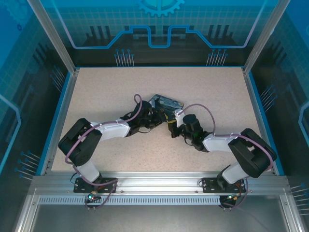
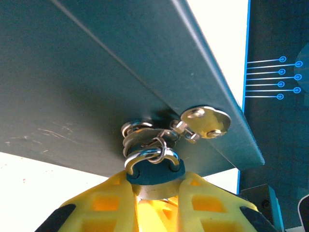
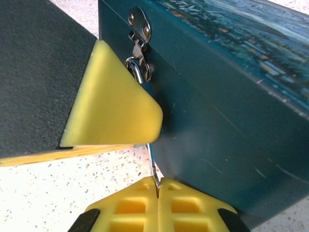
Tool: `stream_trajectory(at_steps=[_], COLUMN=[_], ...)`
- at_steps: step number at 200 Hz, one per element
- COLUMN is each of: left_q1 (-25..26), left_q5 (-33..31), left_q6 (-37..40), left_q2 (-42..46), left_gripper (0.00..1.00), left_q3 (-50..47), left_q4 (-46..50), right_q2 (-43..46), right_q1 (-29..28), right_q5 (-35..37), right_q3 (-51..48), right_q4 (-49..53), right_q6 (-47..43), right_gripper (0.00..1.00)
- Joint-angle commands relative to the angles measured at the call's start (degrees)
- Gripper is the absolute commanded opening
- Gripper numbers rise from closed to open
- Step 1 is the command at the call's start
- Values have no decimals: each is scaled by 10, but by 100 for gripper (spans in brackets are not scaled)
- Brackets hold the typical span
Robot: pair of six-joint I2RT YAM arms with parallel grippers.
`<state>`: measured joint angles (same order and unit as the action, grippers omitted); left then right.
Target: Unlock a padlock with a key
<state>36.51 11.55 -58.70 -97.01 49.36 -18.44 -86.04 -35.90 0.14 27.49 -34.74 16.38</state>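
Right gripper (image 3: 158,189): closest to the right wrist camera, its two yellow fingertips are pressed together on the key (image 3: 152,162), with no gap showing beside the blade.
Key: a thin metal strip seen edge-on. It rises from that pinch toward the underside of the padlock (image 2: 154,173). Its tip is hidden behind a finger (image 3: 116,106) of the left gripper (image 2: 155,186), so I cannot tell whether it sits in the keyhole.
Left gripper: the jaws are narrow, clamped on the padlock body from both sides.
Padlock: a small body (it reads dark blue in both wrist views, not brassy) held just against the side wall of the tin (image 3: 231,121).
Shackle (image 2: 145,155): silver, arching over the top of the body and threaded among silver rings at the tin's wall.
Hasp (image 2: 205,121): a shiny riveted plate on the tin, just beside the rings.
Tin: dark teal sides and a blue printed lid, standing on the speckled table (image 1: 96,92).
Arms: from above, both reach inward and meet at the near side of the tin, around mid-table.
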Motion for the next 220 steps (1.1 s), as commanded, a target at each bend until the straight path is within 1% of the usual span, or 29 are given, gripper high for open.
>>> stream_trajectory(at_steps=[1, 39, 88, 124, 220], left_q1=[18, 18, 17, 15, 9], left_q5=[59, 60, 60, 59, 59], left_q6=[-13, -12, -11, -11, -20], left_q2=[-5, -6, -10, -14, -20], left_gripper=[0, 0, 0, 0, 0], left_q3=[0, 0, -1, -3, 5], left_q4=[-9, -6, -3, -4, 9], right_q2=[1, 13, 19, 33, 63], right_q1=[7, 33, 41, 42, 38], right_q5=[-18, -40, -58, -57, -27], right_q3=[33, 34, 42, 35, 36], right_q4=[-78, -72, -63, -53, 0], right_q6=[-26, -37, -42, -46, -80], right_gripper=[0, 0, 0, 0, 0])
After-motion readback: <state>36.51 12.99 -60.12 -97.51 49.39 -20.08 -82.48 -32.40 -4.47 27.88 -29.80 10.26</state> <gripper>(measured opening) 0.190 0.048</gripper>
